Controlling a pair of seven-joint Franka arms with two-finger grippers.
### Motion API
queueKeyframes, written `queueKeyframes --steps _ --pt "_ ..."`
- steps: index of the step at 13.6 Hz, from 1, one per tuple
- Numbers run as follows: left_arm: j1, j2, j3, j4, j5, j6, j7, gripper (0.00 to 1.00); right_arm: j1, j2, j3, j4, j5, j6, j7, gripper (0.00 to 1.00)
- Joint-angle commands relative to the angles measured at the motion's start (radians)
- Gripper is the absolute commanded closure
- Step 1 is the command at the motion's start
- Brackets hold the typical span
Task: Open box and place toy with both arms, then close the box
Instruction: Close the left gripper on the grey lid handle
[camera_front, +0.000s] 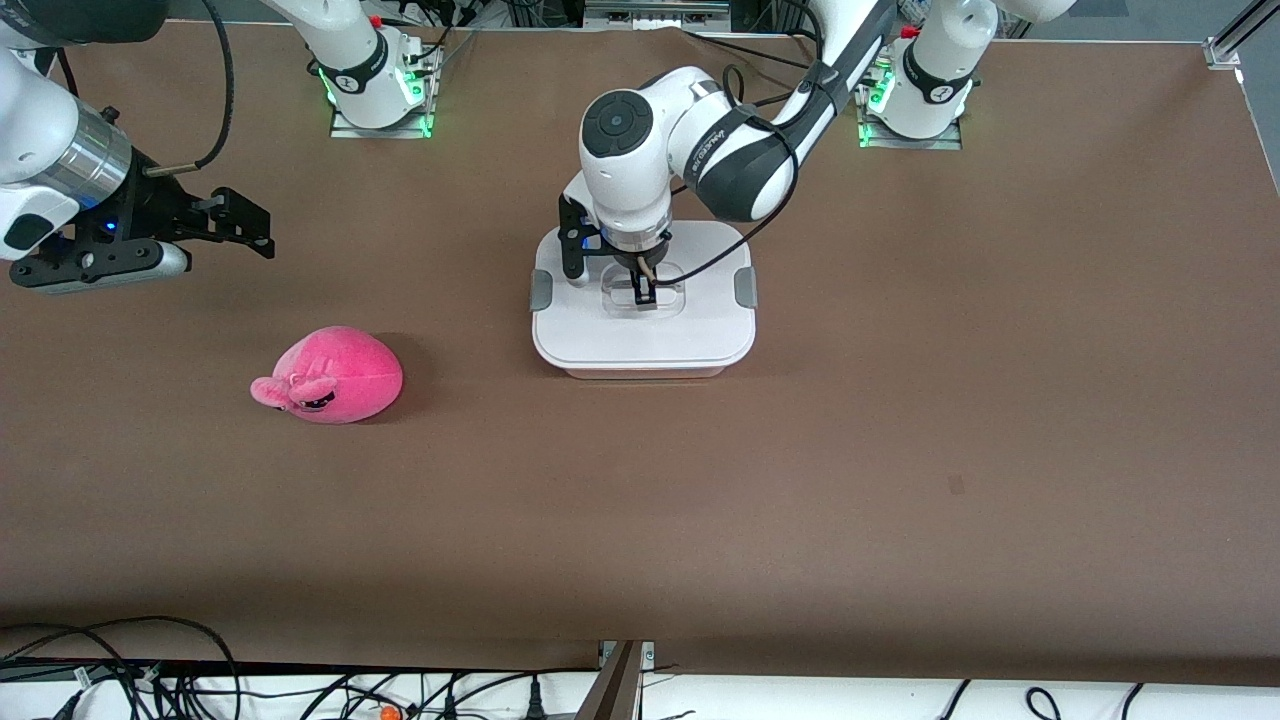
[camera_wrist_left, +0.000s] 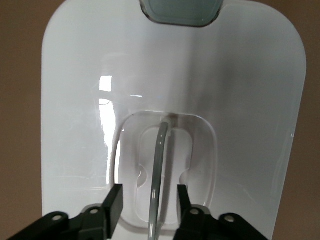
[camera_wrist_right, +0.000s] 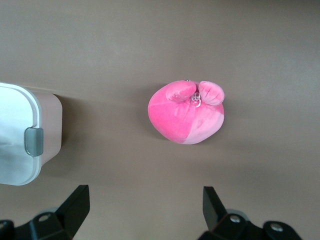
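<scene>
Two fingers of the left gripper (camera_wrist_left: 148, 202) straddle the lid handle (camera_wrist_left: 159, 170) of the box (camera_front: 642, 345) — apart, not yet clamped; the right gripper (camera_front: 240, 222), spread wide, waits above the table, toy (camera_front: 330, 376) nearest it.

1. The box (camera_front: 643, 340) sits on the tabletop (camera_front: 900, 450), lid on.
2. The toy (camera_front: 330, 376) lies on the tabletop toward the right arm's end, well apart from the box and slightly nearer the front camera.
3. The left hand (camera_front: 644, 291) is down in the lid's handle recess.
4. The right hand (camera_front: 235, 222) hangs over the tabletop at the right arm's end.
</scene>
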Motion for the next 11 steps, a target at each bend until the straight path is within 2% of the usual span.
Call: queueKeyframes --steps 1,2,8,11 --pt "-0.008 0.002 0.005 0.023 0.015 -0.007 -0.017 0.91 0.005 -0.014 -0.003 -0.007 -0.01 0.001 -0.015 0.0" --pt "-0.008 0.001 0.005 0.023 0.016 -0.008 -0.014 1.0 0.005 -0.014 -0.003 -0.009 -0.011 0.001 -0.015 0.0" --pt "-0.015 -0.013 0.003 0.021 0.016 -0.021 -0.016 1.0 0.005 -0.014 -0.003 -0.009 -0.011 0.001 -0.015 0.0" --pt "-0.027 -0.044 0.002 0.024 0.015 -0.076 -0.02 1.0 0.005 -0.016 -0.003 -0.009 -0.011 0.001 -0.015 0.0"
